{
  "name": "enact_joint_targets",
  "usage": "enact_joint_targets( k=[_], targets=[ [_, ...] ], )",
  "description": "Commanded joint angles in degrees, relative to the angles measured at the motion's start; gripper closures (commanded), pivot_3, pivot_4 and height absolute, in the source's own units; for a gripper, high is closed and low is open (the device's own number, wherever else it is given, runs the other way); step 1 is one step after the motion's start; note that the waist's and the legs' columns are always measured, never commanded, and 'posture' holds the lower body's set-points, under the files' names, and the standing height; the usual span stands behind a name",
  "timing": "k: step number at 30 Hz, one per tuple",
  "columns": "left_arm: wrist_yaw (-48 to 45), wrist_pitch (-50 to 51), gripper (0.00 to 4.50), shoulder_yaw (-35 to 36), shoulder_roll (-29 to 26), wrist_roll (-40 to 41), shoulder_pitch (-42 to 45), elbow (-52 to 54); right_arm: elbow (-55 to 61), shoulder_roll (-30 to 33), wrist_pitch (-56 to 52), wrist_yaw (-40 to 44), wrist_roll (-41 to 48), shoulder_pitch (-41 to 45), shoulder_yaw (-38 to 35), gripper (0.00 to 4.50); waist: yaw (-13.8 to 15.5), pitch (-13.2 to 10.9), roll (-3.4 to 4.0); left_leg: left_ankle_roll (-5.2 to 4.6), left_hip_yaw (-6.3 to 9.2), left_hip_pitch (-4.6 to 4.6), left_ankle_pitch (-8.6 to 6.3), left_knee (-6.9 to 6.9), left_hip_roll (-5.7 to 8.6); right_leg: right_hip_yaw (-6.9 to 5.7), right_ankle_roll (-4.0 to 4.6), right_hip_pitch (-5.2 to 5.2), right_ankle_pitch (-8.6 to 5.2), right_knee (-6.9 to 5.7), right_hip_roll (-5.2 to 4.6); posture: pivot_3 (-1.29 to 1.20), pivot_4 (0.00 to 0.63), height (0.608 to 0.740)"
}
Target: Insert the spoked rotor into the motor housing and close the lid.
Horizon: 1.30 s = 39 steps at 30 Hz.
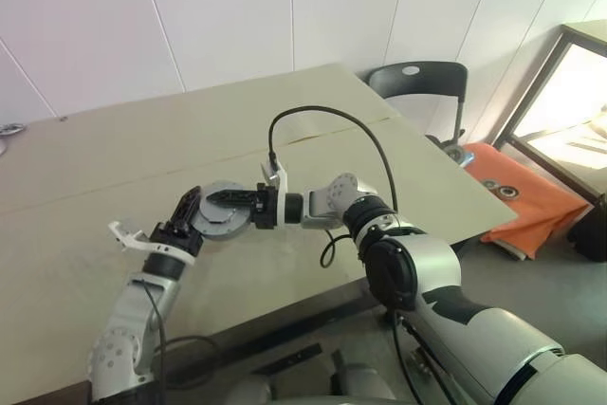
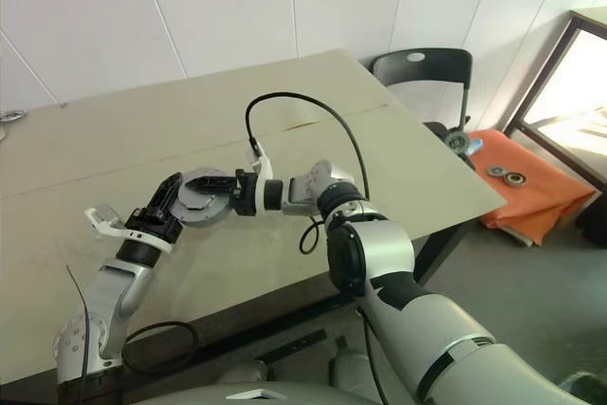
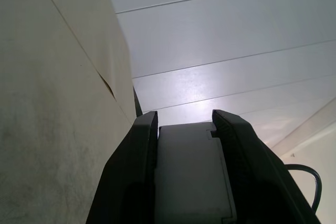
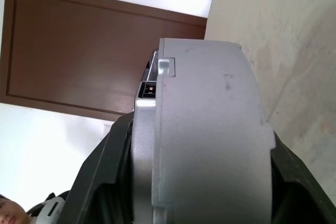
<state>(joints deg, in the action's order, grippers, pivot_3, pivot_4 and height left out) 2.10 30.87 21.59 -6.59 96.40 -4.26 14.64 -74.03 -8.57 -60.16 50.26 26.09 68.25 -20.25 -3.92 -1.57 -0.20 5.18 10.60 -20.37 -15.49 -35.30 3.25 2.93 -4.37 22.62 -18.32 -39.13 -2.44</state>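
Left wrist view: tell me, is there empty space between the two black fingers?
No. A grey, flat-sided part sits between the left hand's fingers, touching both of them.

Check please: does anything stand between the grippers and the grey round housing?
Nothing visible does. The left gripper and the right gripper both have their jaws closed on the grey round housing, each from its own side.

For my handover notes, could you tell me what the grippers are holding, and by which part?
Both the left gripper and right gripper clamp the grey round motor housing by its edge, from opposite sides.
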Motion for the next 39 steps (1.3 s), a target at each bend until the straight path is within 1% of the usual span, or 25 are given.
enact_joint_targets(
  k=[1, 6, 9, 12, 15, 18, 30, 39],
  targets=[
    [-0.1, 1.8, 3.20, -2.4, -0.5, -0.1, 1.0, 3.7, 2.7, -1.9, 5.9, -1.0, -2.0, 0.9, 2.0, 2.18, 0.0, 0.0, 0.00, 0.00, 0.00, 0.00, 0.00, 0.00, 0.00, 0.00, 0.00, 0.00, 0.00, 0.00, 0.00, 0.00, 0.000, 0.740],
    [-0.4, 1.9, 3.20, -2.4, -0.6, -0.4, 1.0, 3.5, 3.1, -2.0, 6.5, 1.5, -2.2, 0.7, 3.3, 2.18, 0.0, 0.0, 0.00, 0.00, 0.00, 0.00, 0.00, 0.00, 0.00, 0.00, 0.00, 0.00, 0.00, 0.00, 0.00, 0.00, 0.000, 0.740],
    [-0.4, 1.8, 3.20, -2.4, -0.6, -0.4, 0.9, 3.6, 3.1, -1.9, 6.6, 2.4, -2.1, 0.8, 3.8, 1.34, 0.0, 0.0, 0.00, 0.00, 0.00, 0.02, 0.00, 0.00, 0.00, 0.00, 0.00, -0.02, 0.00, 0.00, 0.00, 0.00, 0.000, 0.740],
    [-0.4, 1.9, 3.20, -2.4, -0.4, -0.6, 1.0, 3.6, 2.7, -1.8, 5.1, 3.6, -2.5, 1.1, 4.7, 0.36, 0.0, 0.0, -0.06, 0.00, 0.02, 0.00, 0.00, -0.01, 0.00, -0.01, 0.00, 0.00, 0.00, 0.00, 0.00, 0.00, 0.000, 0.740],
    [-0.5, 2.1, 3.20, -2.3, -0.3, -0.6, 1.0, 3.5, 2.3, -1.8, 4.9, 2.8, -2.7, 1.2, 4.3, 0.36, 0.0, 0.0, -0.07, 0.00, 0.01, 0.00, 0.00, 0.00, 0.00, 0.00, 0.00, 0.00, 0.00, 0.00, 0.00, 0.00, 0.000, 0.740],
    [-0.9, 2.2, 3.20, -2.1, -0.3, -0.7, 0.8, 3.3, 2.4, -1.7, 4.8, 3.8, -3.1, 1.1, 4.7, 0.36, 0.0, 0.0, -0.07, 0.00, 0.01, 0.00, 0.00, 0.00, 0.00, 0.00, 0.00, 0.00, 0.00, 0.00, 0.00, 0.00, 0.000, 0.740],
    [-2.1, 0.7, 3.20, 0.1, 0.1, 0.4, -0.1, 4.9, 2.5, 2.1, 6.3, 16.2, -7.6, -0.6, 11.0, 0.36, 0.0, 0.0, -0.07, 0.00, 0.01, 0.00, 0.00, -0.01, 0.00, -0.01, 0.00, 0.00, 0.00, 0.00, 0.00, 0.00, 0.000, 0.740],
    [-2.4, -1.5, 3.20, 3.9, -0.6, 1.5, -2.7, 7.4, 1.4, 3.6, 8.5, 18.2, -9.8, -1.5, 12.3, 0.36, 0.0, 0.0, -0.07, 0.00, 0.01, 0.00, 0.00, 0.00, 0.00, -0.01, 0.00, 0.00, 0.00, 0.00, -0.01, 0.00, 0.000, 0.740]
  ],
)
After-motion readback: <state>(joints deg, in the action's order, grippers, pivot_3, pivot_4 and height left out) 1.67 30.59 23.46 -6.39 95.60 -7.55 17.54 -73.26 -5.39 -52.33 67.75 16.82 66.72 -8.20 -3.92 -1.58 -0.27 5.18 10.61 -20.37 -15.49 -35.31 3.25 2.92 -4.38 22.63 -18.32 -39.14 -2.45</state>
